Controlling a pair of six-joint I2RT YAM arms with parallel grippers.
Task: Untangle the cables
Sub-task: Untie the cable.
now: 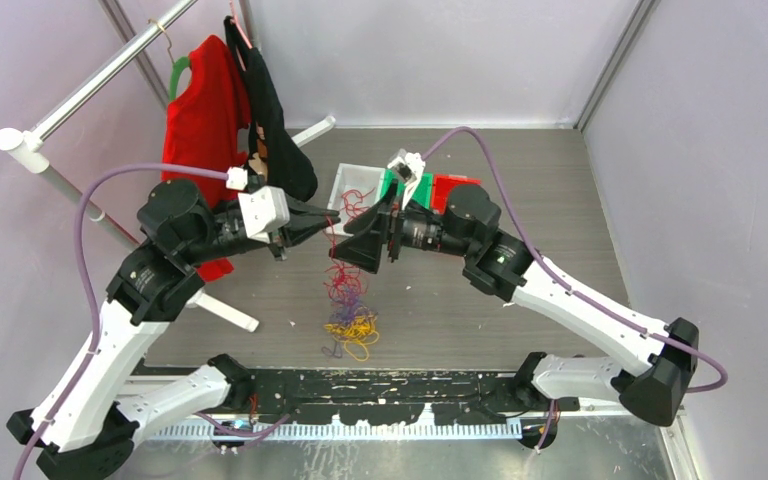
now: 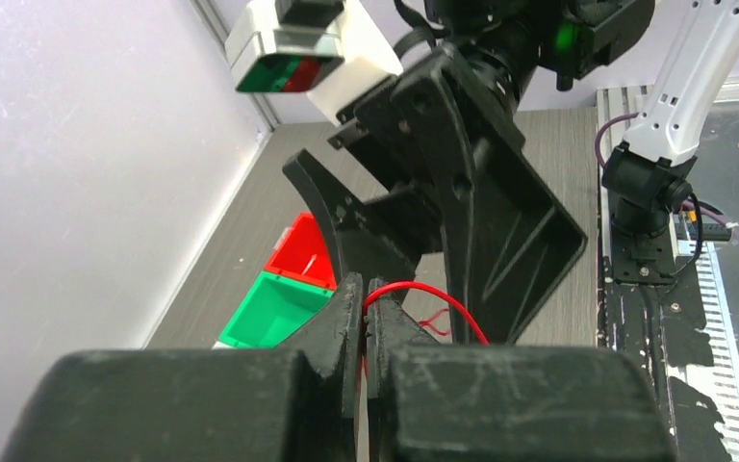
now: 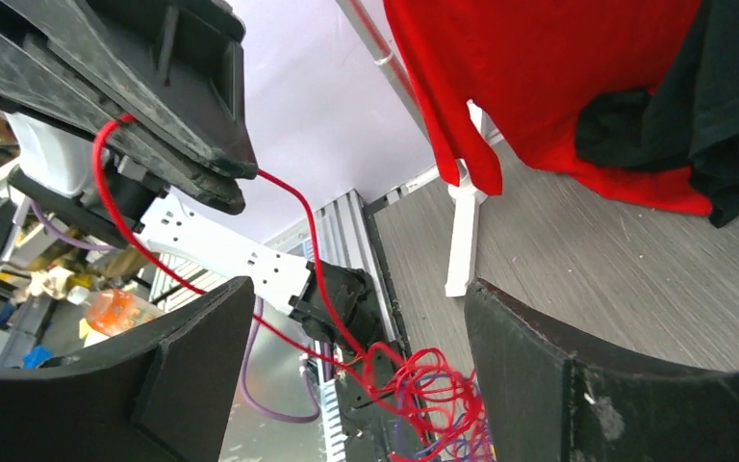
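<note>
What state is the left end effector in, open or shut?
Shut. The left end effector pinches a red cable between closed fingers.

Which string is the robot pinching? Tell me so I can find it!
Find the grey table, then the left pincer above its middle. A thin red cable is pinched in it and runs down to the tangle. It alone goes into the pincer; the yellow ones lie on the table.

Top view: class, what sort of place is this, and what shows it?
Probably a robot test cell: plain walls box in a table, two robot arms are bolted at its near edge, and a clothes rail and tangled cables serve as props.
</note>
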